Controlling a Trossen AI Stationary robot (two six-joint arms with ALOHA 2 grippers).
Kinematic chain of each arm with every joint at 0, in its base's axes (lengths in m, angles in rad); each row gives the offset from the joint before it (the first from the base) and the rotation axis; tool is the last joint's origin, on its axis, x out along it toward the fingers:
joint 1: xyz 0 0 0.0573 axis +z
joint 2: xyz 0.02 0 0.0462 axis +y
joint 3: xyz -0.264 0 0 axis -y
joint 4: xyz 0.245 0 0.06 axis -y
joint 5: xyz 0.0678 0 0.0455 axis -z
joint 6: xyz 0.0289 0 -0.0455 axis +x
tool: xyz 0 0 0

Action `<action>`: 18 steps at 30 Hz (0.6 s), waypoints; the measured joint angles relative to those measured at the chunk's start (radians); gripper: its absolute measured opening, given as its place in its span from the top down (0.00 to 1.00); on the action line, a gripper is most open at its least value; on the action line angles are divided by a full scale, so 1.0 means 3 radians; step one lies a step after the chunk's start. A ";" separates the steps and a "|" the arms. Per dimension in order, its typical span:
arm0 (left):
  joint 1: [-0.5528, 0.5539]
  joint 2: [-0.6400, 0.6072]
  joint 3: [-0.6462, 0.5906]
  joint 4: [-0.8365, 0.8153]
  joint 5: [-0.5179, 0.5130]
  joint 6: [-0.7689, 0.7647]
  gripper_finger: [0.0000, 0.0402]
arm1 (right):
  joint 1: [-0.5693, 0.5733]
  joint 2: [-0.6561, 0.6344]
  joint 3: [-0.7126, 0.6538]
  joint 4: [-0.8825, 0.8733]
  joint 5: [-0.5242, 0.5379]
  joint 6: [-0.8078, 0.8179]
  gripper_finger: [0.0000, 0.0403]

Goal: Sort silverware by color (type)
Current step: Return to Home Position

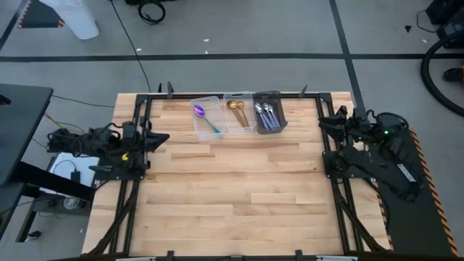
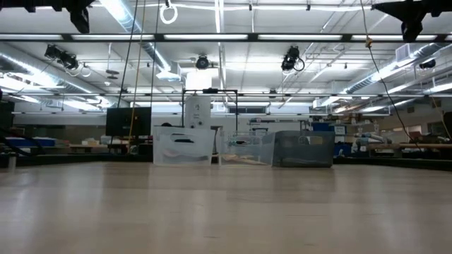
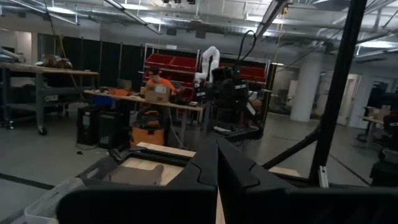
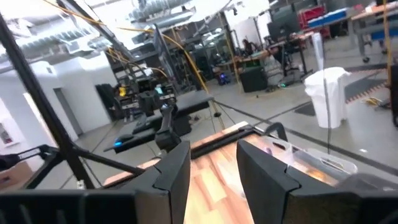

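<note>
The silverware is lying sorted in three bins side by side at the far edge of the table [image 1: 232, 188]. An iridescent spoon [image 1: 205, 119] with a purple bowl and a teal handle is resting diagonally in the left clear bin [image 1: 194, 129], its bowl pointing far-left. The gold pieces [image 1: 235, 109] are lying in the middle clear bin [image 1: 250, 125]. Several shiny silver pieces [image 1: 266, 114] are lying bunched together, roughly lengthwise, in the dark bin [image 1: 281, 116] on the right.
</note>
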 joint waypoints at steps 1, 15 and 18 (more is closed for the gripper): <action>-0.0030 -0.0026 -0.0041 0.0033 -0.0014 -0.0001 0.99 | -0.0001 0.0001 -0.0023 -0.0007 0.0019 -0.0001 0.65; -0.0223 -0.0523 -0.0537 0.0217 -0.0202 0.0000 0.99 | -0.0001 0.0000 -0.0321 0.0447 -0.0090 0.0053 0.71; -0.0221 -0.0606 -0.0606 0.0219 -0.0208 0.0000 0.99 | -0.0001 0.0000 -0.0418 0.0557 -0.0090 0.0081 0.71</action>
